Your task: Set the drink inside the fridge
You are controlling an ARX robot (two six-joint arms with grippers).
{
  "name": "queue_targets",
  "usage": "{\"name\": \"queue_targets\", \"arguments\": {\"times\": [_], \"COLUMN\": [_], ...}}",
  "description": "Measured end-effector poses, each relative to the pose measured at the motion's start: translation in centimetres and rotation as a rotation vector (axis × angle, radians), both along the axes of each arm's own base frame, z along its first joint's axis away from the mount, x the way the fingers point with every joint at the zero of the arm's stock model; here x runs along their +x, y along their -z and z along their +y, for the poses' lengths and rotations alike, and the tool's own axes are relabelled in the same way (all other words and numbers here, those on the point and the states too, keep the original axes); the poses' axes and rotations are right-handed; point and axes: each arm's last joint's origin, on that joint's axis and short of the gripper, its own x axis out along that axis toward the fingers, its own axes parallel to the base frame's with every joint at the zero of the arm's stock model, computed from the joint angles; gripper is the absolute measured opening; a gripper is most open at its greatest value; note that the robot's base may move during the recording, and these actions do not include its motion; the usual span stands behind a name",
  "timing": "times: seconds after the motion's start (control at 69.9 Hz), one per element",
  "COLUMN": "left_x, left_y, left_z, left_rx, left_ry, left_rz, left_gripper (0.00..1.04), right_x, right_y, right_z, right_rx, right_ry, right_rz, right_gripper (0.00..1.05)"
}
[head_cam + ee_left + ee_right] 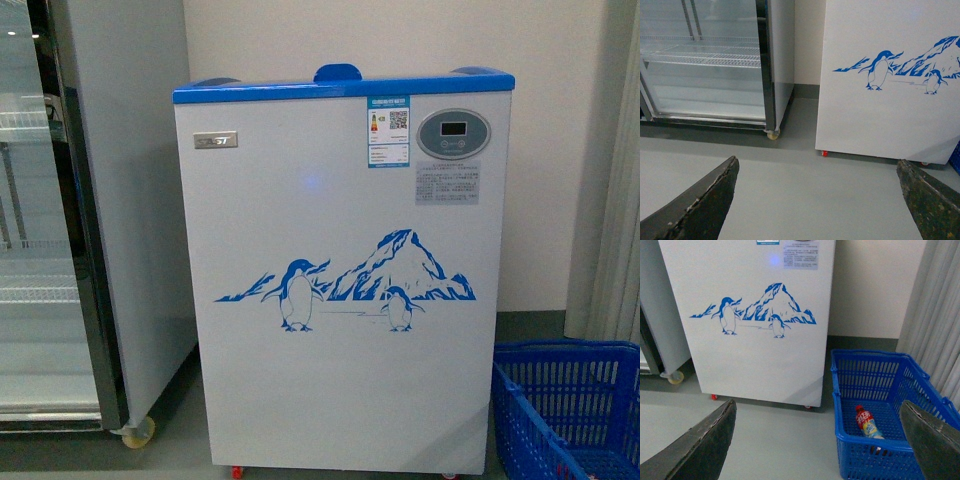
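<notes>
Right wrist view: spotted bottle (867, 424) lying flat in blue basket (865, 355), right of fridge (755, 365). Judged light, stiff, slick, apt to roll; best pinched across middle. Found right claw (817, 404) and left claw (817, 162) spread wide, empty.

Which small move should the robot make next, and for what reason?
Probably the right gripper should reach down toward the drink. The drink lies on its side in the blue basket, which stands beside the fridge on the robot's right. The right gripper is open and empty. The left gripper is open too, but its view shows no drink.
</notes>
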Motion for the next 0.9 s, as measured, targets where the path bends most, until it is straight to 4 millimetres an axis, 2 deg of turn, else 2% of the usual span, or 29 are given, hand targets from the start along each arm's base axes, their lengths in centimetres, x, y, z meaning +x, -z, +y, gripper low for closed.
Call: {"name": "queue_targets", "arguments": {"times": [0.901], "left_x": [0.0], "left_y": [0.0], "left_z": [0.0], "left_rx": [0.0], "left_ry": [0.0], "left_rz": [0.0], "left_gripper": [0.97], "right_x": [0.0], "right_y": [0.0], "right_z": [0.0], "right_rx": [0.0], "right_ry": [0.0], "right_rz": [0.0], "right_gripper": [0.98]}}
